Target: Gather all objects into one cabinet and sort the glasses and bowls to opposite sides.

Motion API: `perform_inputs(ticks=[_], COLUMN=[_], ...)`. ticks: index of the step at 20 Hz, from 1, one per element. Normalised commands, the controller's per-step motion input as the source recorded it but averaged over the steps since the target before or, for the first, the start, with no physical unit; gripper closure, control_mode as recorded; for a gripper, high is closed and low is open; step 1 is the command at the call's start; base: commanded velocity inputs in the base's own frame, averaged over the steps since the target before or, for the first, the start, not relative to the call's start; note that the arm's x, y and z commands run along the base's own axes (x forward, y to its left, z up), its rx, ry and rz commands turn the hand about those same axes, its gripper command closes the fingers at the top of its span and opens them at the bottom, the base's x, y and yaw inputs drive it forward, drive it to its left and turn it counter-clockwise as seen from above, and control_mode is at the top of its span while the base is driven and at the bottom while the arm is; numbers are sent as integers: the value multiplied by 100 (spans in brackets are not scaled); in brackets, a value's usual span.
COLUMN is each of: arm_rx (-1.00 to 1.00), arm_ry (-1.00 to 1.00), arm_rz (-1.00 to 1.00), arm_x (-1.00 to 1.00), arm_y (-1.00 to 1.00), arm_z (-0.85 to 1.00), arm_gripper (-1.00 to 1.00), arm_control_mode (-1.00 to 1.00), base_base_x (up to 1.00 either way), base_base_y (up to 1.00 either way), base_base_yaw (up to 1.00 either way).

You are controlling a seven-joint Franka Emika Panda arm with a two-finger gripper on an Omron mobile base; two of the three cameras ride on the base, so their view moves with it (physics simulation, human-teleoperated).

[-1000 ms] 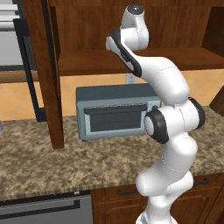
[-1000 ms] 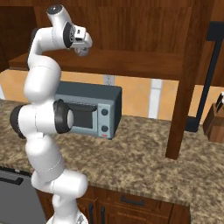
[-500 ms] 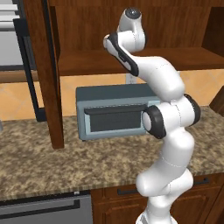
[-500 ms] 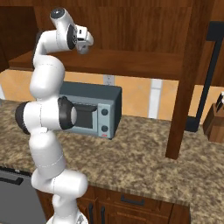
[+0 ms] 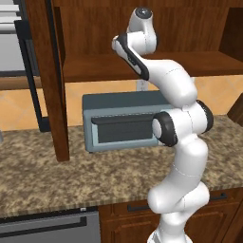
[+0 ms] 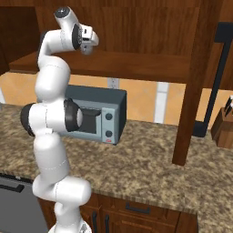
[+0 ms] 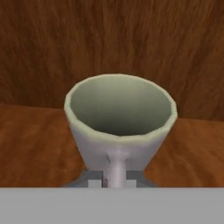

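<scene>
Arm stands tall from base, lower link upright, dark elbow joint at mid height, upper links bending up and forward. Wrist raised high, at level of upper shelf space, hand turned roughly horizontal, pointing away from base. Gripper point(image 6: 89, 42) at end of hand, seen in right base view as white block with dark parts; in left base view hidden behind wrist. Fingers too small to tell apart in base views; hand view does not show clearly how jaws stand, open or closed not readable.
</scene>
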Motion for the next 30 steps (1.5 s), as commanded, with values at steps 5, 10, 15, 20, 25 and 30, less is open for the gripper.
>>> perform_inputs(ticks=[5, 10, 15, 20, 25, 30], arm_rx=[0, -1, -1, -1, 1, 16], arm_ry=[-3, -14, -22, -26, -31, -12], arm_rz=[-2, 0, 0, 0, 0, -2], arm_x=[0, -27, -67, -97, -100, -100], arm_y=[5, 1, 0, 0, 0, 0], arm_z=[-5, -12, -6, -6, 13, 87], arm_gripper=[100, 100, 100, 100, 100, 100], arm_control_mode=[-100, -100, -100, -100, -100, -100], base_base_x=[0, 0, 0, 0, 0, 0], base_base_y=[0, 0, 0, 0, 0, 0], base_base_yaw=[0, 0, 0, 0, 0, 0])
